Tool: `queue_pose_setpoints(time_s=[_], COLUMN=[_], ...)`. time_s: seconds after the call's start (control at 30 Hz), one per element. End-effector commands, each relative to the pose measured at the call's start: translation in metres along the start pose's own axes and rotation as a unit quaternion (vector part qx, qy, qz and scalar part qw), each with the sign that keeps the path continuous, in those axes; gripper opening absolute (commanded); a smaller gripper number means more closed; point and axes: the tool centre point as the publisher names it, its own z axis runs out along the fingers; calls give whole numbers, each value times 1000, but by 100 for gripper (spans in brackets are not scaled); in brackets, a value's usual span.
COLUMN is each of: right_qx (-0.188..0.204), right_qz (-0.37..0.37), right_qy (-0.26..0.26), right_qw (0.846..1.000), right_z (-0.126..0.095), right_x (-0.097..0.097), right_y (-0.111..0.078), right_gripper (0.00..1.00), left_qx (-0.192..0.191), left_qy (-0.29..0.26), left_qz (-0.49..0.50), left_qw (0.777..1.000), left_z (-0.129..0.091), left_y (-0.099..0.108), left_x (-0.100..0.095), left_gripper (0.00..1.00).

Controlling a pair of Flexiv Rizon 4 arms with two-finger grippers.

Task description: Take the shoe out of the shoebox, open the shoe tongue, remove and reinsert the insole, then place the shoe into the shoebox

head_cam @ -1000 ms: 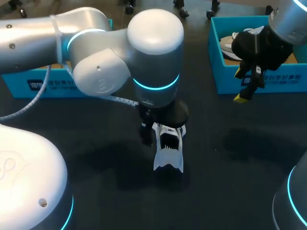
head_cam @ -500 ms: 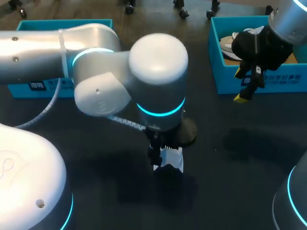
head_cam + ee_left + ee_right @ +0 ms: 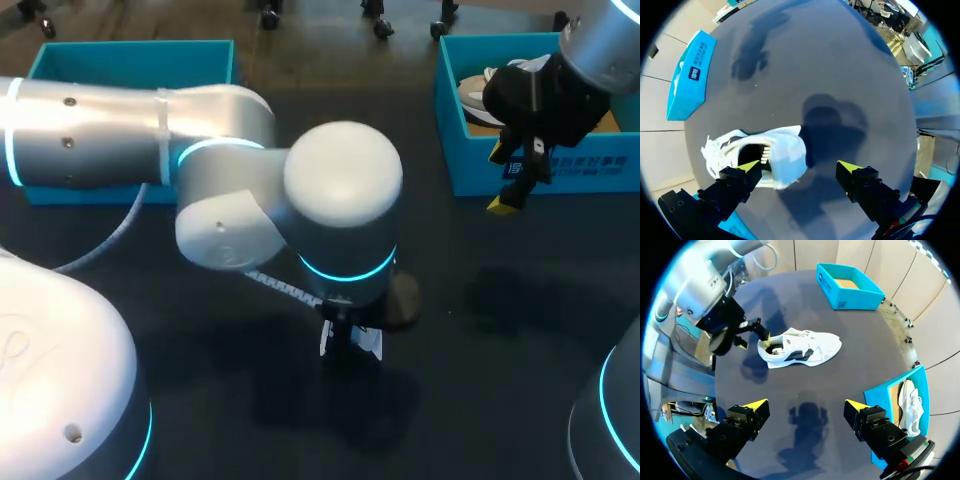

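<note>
**Left gripper spread wide at the shoe's mouth, right gripper wide and holding nothing**

Two teal boxes stand on the dark counter, well apart. The right shoebox holds a second shoe, white, lying on the box's brown floor. The left shoebox stands at the far side of the counter, and my right wrist view shows its brown cardboard floor.

The shoe, white with a dark stripe along its side, is out of both boxes. It sits upright on its sole on the counter between them. From the head view my left arm covers nearly all of it, and only a white scrap shows under the wrist.

My left gripper hangs over the shoe's heel end with its fingers far apart. One yellow fingertip is at the dark opening of the collar; I cannot tell whether it touches the rim. The other finger stands off behind the shoe's heel, above bare counter and apart from the shoe, so nothing is clamped.

My right gripper hangs above the counter just beside the near wall of the right shoebox, fingers wide, nothing between them
</note>
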Motion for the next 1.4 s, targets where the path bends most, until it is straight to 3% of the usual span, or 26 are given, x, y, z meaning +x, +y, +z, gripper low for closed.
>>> queue_pose_setpoints(time_s=[0.03,0.67,0.83,0.9,1.03,1.07,1.13,1.17,1.4], right_qx=[1,1,1,1,1,1,1,1,1], right_qz=[1,1,1,1,1,1,1,1,1], right_qy=[0,0,0,0,0,0,0,0,0], right_qw=[1000,1000,1000,1000,1000,1000,1000,1000,1000], right_z=[1,1,1,1,1,1,1,1,1], right_x=[-1,-1,-1,-1,-1,-1,-1,-1,-1], right_y=[1,1,1,1,1,1,1,1,1], right_gripper=[100,100,100,100,100,100,100,100,100], left_qx=[-3,-30,-35,-37,-36,-35,-35,-33,-29], left_qy=[1,15,23,32,41,44,46,51,78], left_qz=[-1,-38,-40,-45,-47,-51,-55,-55,-54], left_qw=[1000,999,998,998,997,997,997,997,995], left_z=[25,59,64,65,65,65,64,63,59], left_y=[-9,-2,-1,0,1,2,2,3,7], left_x=[1,1,4,6,8,10,10,11,16], left_gripper=[100,99,82,50,39,17,11,0,0])
